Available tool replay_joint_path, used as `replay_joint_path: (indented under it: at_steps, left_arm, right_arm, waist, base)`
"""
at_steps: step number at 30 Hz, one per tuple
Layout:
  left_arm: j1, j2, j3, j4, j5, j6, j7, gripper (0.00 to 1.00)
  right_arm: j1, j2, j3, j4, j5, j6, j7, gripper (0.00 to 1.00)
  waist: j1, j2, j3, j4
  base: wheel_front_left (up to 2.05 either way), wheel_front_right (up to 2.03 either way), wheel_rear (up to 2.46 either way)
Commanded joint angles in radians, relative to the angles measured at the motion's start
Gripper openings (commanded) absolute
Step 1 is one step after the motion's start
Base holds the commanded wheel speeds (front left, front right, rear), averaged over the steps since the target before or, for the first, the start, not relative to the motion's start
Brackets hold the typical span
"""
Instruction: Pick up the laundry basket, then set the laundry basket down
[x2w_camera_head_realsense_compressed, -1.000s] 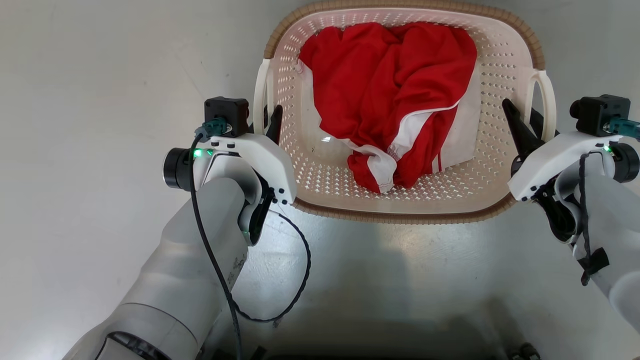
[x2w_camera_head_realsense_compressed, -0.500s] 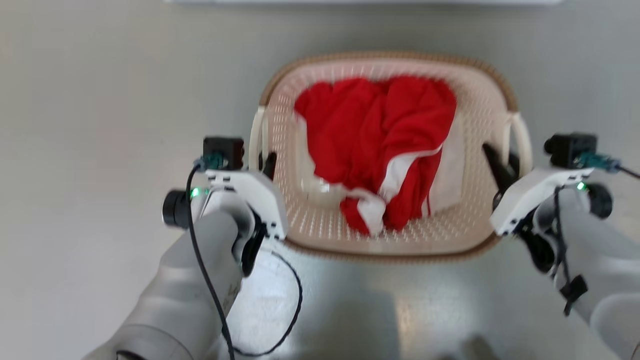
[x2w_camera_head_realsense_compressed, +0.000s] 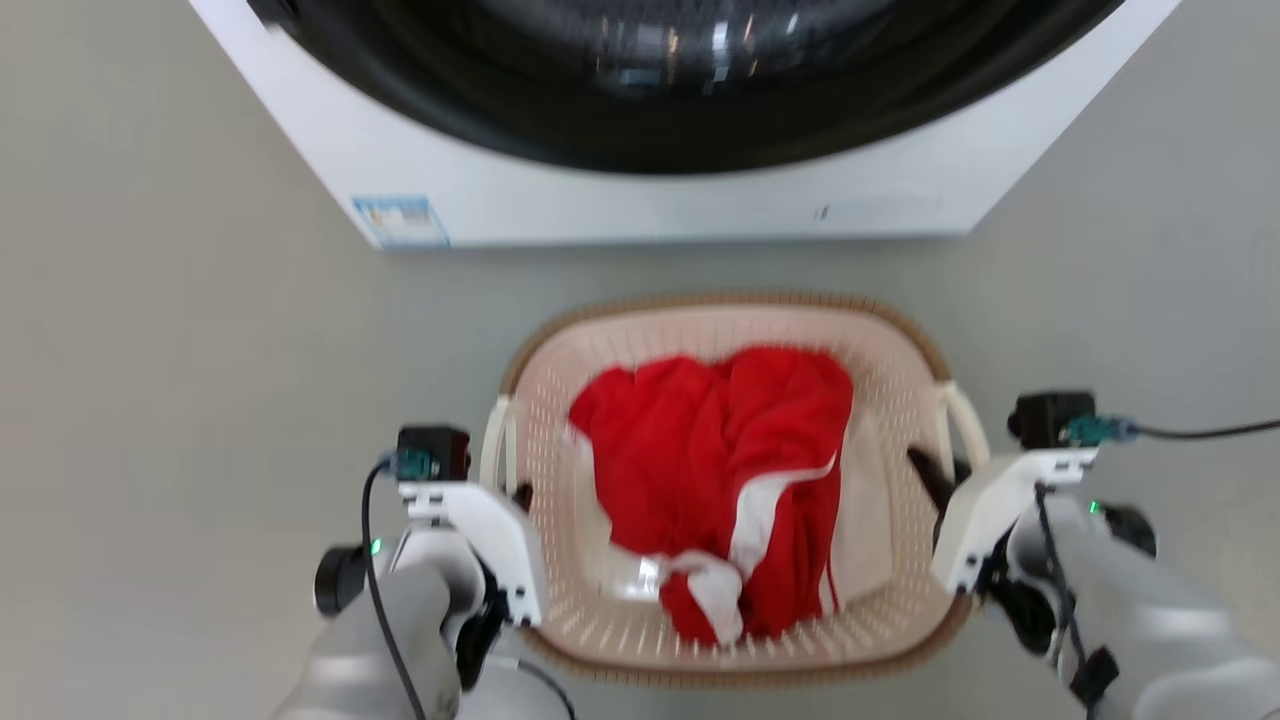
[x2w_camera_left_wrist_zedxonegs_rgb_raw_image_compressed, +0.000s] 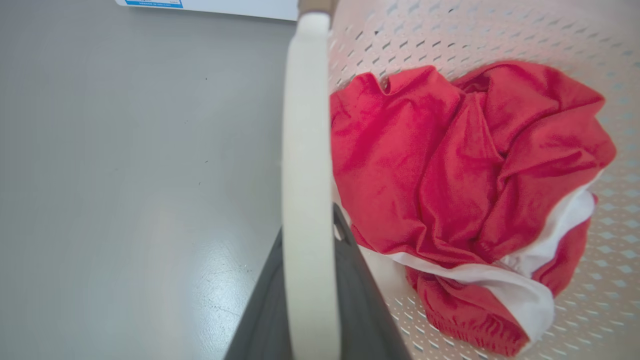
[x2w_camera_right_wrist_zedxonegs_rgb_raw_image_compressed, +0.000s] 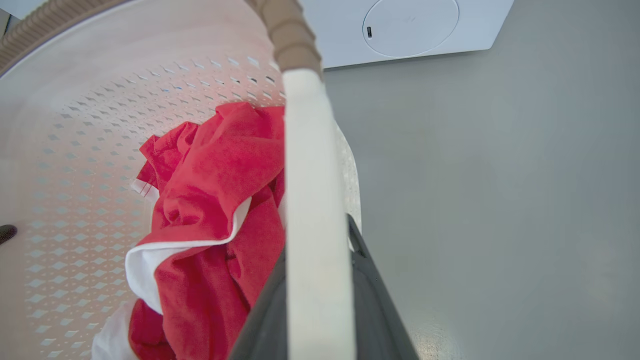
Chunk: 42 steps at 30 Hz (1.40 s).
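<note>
While the laundry basket (x2w_camera_head_realsense_compressed: 600, 625) is perforated plastic, left gripper (x2w_camera_head_realsense_compressed: 520, 492) and right gripper (x2w_camera_head_realsense_compressed: 925, 468) clamp smooth loops (x2w_camera_left_wrist_zedxonegs_rgb_raw_image_compressed: 306, 150).

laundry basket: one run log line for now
laundry basket | left fingers clamp left handle | right fingers clamp right handle | red garment inside | washer ahead

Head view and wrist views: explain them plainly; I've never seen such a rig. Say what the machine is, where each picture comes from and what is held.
It is a wheeled robot with two arms, each ending in a two-fingered gripper. The head view looks down from its head: left gripper and right gripper flank a basket over a grey floor, before a washer. Red-and-white cloth lies inside. Each wrist view looks along one gripper's dark fingers: the left pair clamps the basket's left handle, the right pair its right handle. The basket is lifted.
</note>
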Motion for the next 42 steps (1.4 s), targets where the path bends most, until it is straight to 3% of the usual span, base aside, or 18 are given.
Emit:
replay_joint_path:
  at_steps: [1,8,20,42]
  left_arm:
    - [0.012,0.034,0.010,0.001,-0.002,-0.013,0.002,0.00]
    - [0.079,0.035,-0.004,0.024,-0.022,-0.036,0.070,0.00]
    - [0.131,0.044,-0.012,0.034,-0.054,-0.052,0.207,0.00]
    - [0.146,0.050,-0.021,0.036,-0.085,-0.060,0.270,0.00]
  right_arm:
    - [0.041,-0.002,0.017,-0.005,0.010,0.017,0.008,0.00]
    - [0.105,0.038,0.061,0.025,0.068,0.017,0.061,0.00]
    - [0.127,0.061,0.089,0.018,0.138,0.017,0.178,0.00]
    - [0.134,0.062,0.109,0.023,0.181,0.017,0.243,0.00]
  waist:
    - [0.0000,0.0000,-0.097,-0.016]
    - [0.0000,0.0000,-0.233,-0.023]
    - [0.0000,0.0000,-0.322,-0.036]
    - [0.0000,0.0000,-0.340,-0.040]
  base:
    - [0.00,0.00,0.00]
    - [0.00,0.00,0.00]
    - [0.00,0.00,0.00]
    - [0.00,0.00,0.00]
